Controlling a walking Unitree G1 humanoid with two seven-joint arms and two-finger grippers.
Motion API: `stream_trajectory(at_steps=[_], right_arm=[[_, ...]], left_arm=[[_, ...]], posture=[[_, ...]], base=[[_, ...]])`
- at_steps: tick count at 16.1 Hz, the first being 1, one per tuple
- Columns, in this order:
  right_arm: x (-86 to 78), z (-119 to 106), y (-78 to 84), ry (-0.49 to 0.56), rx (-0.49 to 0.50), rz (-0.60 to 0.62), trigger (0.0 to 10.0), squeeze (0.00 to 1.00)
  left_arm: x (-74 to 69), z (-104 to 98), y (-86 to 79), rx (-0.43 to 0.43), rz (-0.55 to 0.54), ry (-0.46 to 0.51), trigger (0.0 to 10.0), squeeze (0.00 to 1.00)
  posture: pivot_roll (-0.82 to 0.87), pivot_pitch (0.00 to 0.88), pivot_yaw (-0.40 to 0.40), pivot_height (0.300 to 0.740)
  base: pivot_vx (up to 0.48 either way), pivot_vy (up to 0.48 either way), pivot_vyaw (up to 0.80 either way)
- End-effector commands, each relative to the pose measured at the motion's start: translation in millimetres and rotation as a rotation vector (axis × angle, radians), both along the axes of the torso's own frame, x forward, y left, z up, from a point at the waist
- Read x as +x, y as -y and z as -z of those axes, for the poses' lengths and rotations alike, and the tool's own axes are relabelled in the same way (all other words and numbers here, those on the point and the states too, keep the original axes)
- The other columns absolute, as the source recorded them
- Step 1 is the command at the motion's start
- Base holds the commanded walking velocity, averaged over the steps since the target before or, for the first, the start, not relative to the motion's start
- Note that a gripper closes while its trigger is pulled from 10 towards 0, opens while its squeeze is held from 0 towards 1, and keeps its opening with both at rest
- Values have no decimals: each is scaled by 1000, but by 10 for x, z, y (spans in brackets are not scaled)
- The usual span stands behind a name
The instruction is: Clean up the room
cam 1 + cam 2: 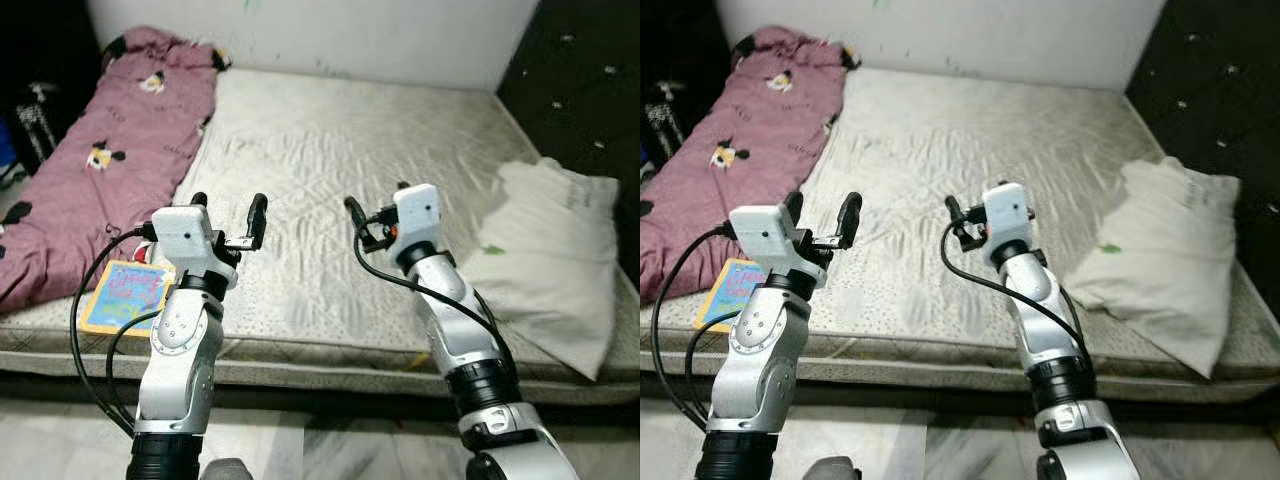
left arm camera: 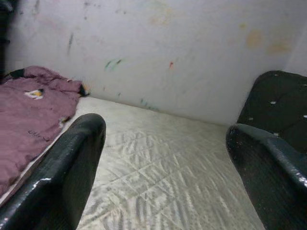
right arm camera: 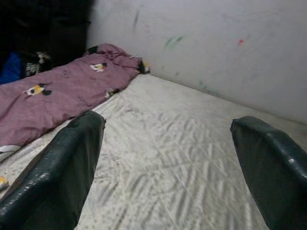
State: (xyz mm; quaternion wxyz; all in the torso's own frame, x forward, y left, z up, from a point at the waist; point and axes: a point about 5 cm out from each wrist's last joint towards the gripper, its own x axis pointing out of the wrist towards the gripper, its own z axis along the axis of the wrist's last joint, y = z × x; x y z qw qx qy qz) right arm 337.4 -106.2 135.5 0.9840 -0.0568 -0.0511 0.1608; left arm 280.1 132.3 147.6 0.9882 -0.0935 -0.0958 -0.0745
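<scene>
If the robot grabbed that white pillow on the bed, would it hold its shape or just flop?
Probably flop: the white pillow lies slumped and creased on the mattress, so it looks soft. It likely weighs little for its bulk. Pinched at one corner, the rest would probably sag and drag.

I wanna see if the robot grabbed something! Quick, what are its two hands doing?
Left gripper: jaws open, holding nothing, above the mattress.
Right gripper: jaws open, holding nothing, also above the mattress.
</scene>
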Motion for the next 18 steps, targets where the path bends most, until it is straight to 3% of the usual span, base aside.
stream_trajectory(at_steps=[1,6,11,14,18], right_arm=[[27,-13,0,8,-8,-1,10000,0],[46,-1,47,12,-22,6,10000,0],[45,-2,73,32,-62,6,10000,0],[41,3,55,36,-64,1,10000,0],[48,0,50,36,-61,1,10000,0]], left_arm=[[24,-4,24,-1,6,4,10000,0],[64,62,-29,-2,-67,-53,10000,0],[79,46,-19,17,-70,-39,10000,0],[83,43,-11,19,-69,-36,10000,0],[84,38,-2,10,-66,-31,10000,0]], posture=[[79,0,-79,740],[78,0,-85,740],[72,0,-85,740],[70,0,-85,740],[70,0,-87,740]], base=[[352,0,0],[139,0,0],[0,0,0],[0,0,800],[0,-398,0]])
